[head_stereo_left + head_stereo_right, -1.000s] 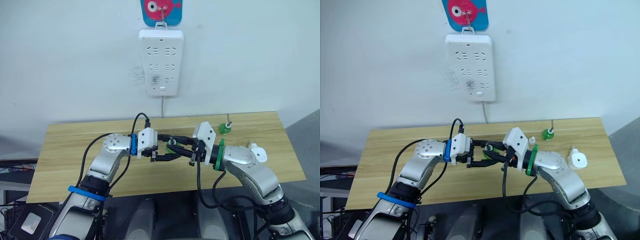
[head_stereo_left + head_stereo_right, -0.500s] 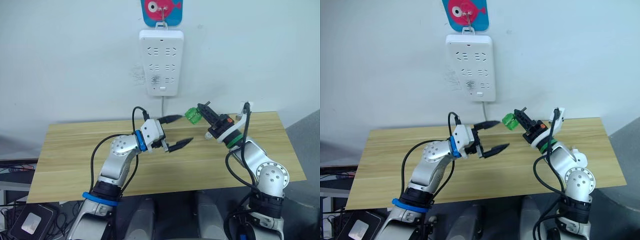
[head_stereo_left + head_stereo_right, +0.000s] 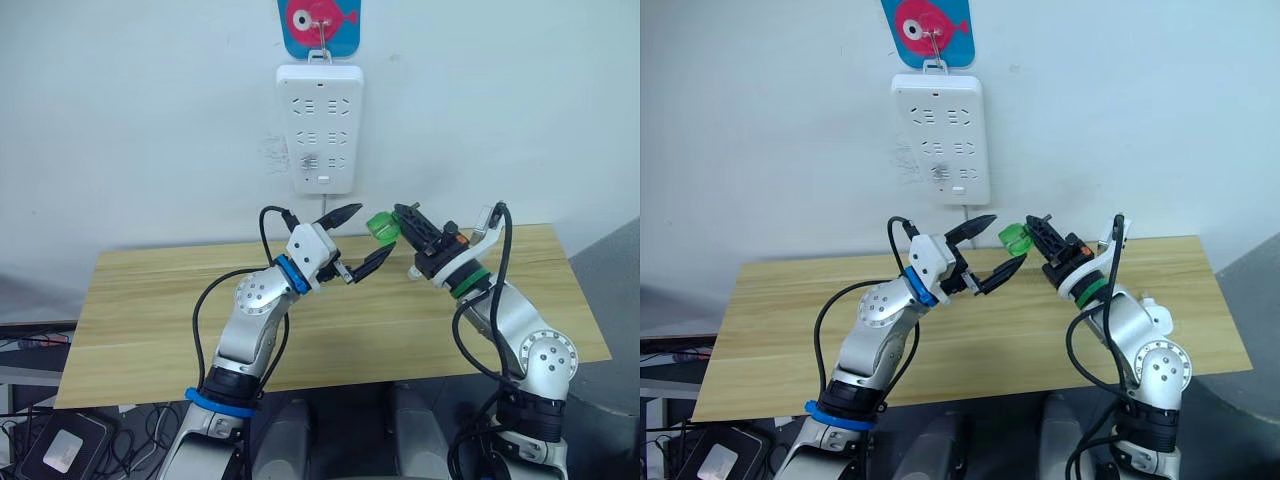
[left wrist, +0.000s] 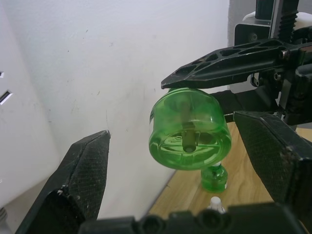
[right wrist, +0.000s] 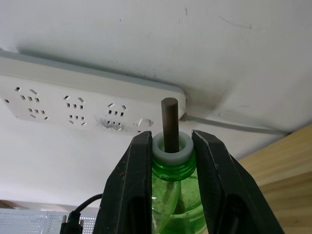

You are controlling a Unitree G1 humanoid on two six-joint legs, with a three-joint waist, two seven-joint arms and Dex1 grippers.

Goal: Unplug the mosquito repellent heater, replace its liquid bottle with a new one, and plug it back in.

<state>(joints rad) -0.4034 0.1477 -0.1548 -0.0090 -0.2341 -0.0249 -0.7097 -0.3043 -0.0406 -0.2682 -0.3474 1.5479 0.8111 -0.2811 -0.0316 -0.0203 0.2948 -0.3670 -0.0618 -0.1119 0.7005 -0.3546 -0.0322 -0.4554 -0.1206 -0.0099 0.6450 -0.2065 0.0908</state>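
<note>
- The right gripper (image 5: pixel 168 156) is raised above the table (image 3: pixel 150 300), its two black fingers (image 5: pixel 129 195) clamped on the neck of a green bottle (image 3: pixel 1016 238).
- A dark wick (image 5: pixel 169 122) stands out of the bottle's white collar, between the fingers.
- The bottle is in the air, below and just to the right of the power strip (image 3: pixel 318 125) on the wall.
- The left gripper (image 3: pixel 352 243) is beside the bottle, jaws spread wide and holding nothing; one finger (image 4: pixel 80 180) sits on each side of the bottle's round base without touching it.
- A second green bottle (image 4: pixel 213 178) stands on the table, lower than the held one and to the right of the strip.
- A small white cap (image 4: pixel 215 202) lies near that second bottle.
- A white cable (image 3: pixel 325 212) hangs from the strip's lower end down to the table.
- The heater is partly visible on the right of the table, beside the right arm.
</note>
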